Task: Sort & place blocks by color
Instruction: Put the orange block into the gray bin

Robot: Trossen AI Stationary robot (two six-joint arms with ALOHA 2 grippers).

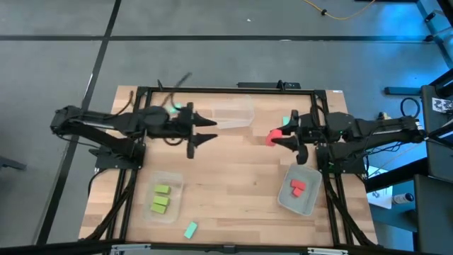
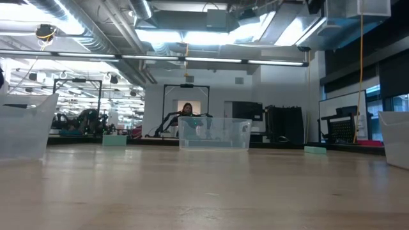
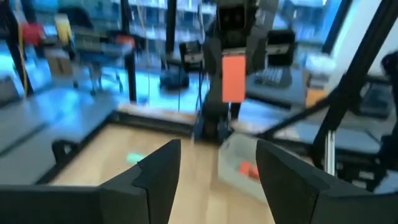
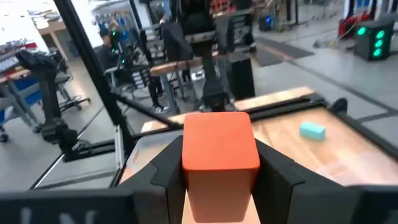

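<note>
Above a pale wooden table (image 1: 233, 166), the right gripper (image 1: 274, 139) clasped a red-pink block (image 1: 271, 137) between its fingers, raised off the surface near the table's right-hand middle; the right wrist view showed the block (image 4: 220, 155) wedged squarely between the two dark fingers (image 4: 166, 168). The left gripper (image 1: 209, 130) hovered over the table's back centre beside a clear tub (image 1: 232, 115), its fingers spread apart and holding nothing. Three lime green blocks (image 1: 161, 199) lay in a clear tub at front left (image 1: 175, 185), two red-pink blocks (image 1: 296, 186) in another at front right (image 1: 309, 202). One teal block (image 1: 190, 229) lay on the front edge of the table, another (image 1: 287, 121) behind the right gripper. No writing or labels could be read.
</note>
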